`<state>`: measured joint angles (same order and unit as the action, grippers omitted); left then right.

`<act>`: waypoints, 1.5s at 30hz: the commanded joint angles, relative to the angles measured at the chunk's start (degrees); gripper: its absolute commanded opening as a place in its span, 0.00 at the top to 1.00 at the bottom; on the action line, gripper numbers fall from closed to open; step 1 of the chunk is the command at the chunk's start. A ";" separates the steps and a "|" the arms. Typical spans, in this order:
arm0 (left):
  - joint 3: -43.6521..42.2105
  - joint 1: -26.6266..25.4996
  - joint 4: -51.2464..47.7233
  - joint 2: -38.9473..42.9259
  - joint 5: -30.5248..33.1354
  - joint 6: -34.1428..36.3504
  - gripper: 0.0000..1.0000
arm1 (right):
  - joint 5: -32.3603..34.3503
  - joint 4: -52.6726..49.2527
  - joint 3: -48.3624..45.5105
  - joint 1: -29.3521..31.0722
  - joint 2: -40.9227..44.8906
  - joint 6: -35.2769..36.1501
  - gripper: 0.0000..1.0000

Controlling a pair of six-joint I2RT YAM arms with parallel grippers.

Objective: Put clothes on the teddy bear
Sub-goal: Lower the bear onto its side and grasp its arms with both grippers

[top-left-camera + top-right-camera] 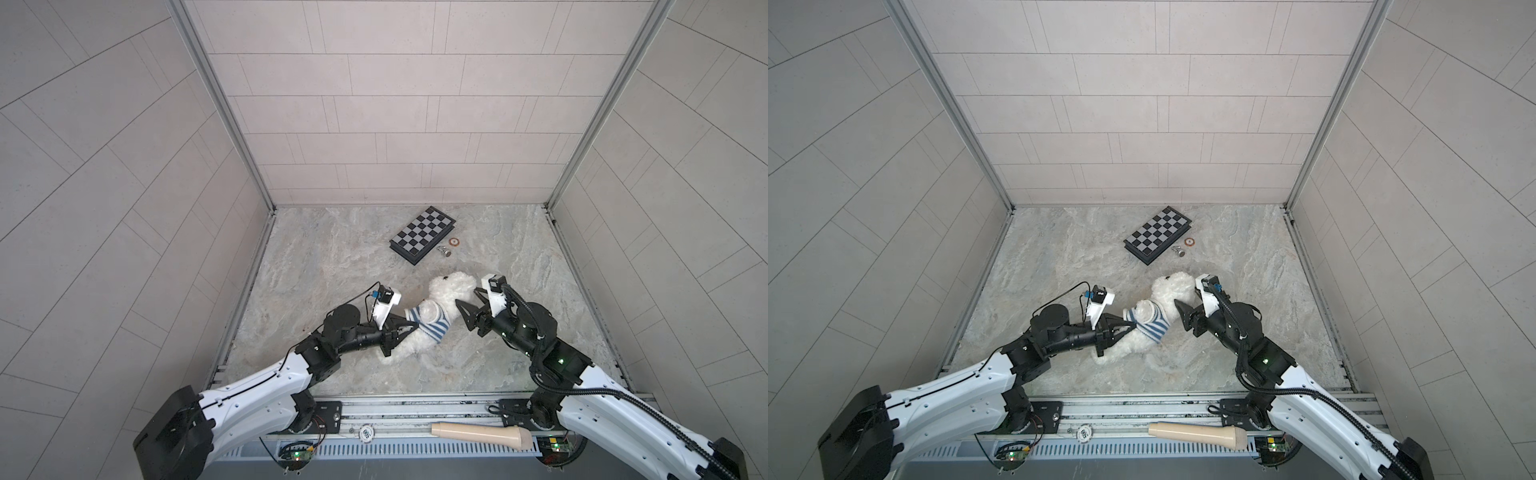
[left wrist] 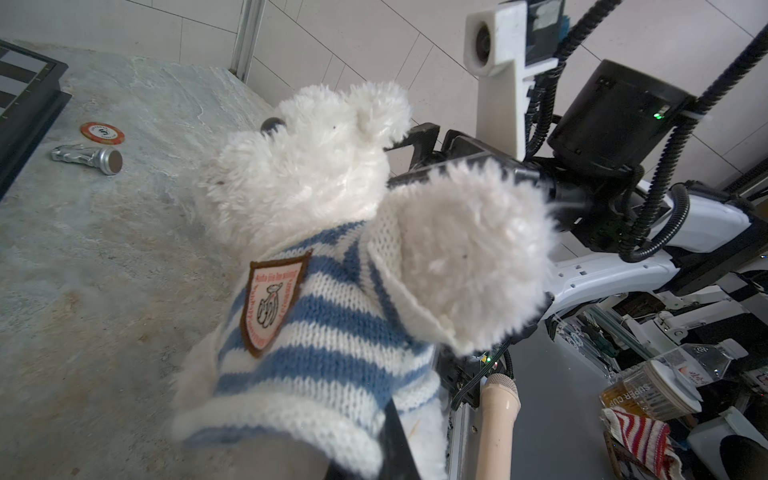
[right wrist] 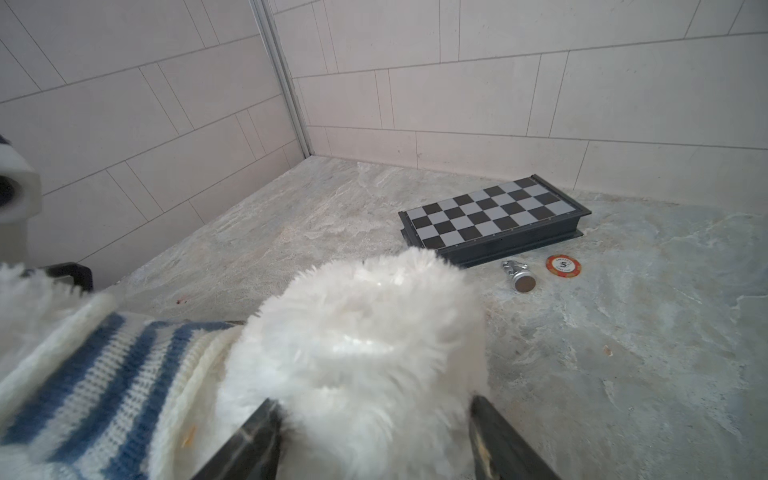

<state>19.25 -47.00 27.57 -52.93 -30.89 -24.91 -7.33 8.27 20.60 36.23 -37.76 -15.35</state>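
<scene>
Left wrist view: the striped shirt (image 2: 332,324) covers the torso of the teddy bear (image 2: 299,166), one arm through a sleeve. It lies on the worktop (image 1: 332,257) between both arms. The left hand (image 1: 409,327) is clenched on the shirt; the right hand (image 3: 374,401) is released, straddling fur. Judged nearly done.

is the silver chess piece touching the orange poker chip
apart; the right wrist view shows a plain gap between the silver chess piece and the orange poker chip
</scene>
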 commanded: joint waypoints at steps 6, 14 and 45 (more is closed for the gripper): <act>0.62 0.12 4.30 -0.39 -1.22 -1.01 1.00 | -3.66 7.84 -1.48 -0.18 -4.08 0.77 0.48; 1.41 0.29 2.88 -0.95 -1.12 -0.76 1.00 | -4.31 9.04 -2.23 -0.25 -4.34 0.42 0.79; 1.91 1.06 1.16 -0.63 0.66 -0.32 1.00 | -1.36 -0.92 1.70 -0.26 -2.15 3.17 1.00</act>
<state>19.27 -46.35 26.20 -54.13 -30.15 -25.96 -9.15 8.75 20.67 36.03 -40.82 -13.61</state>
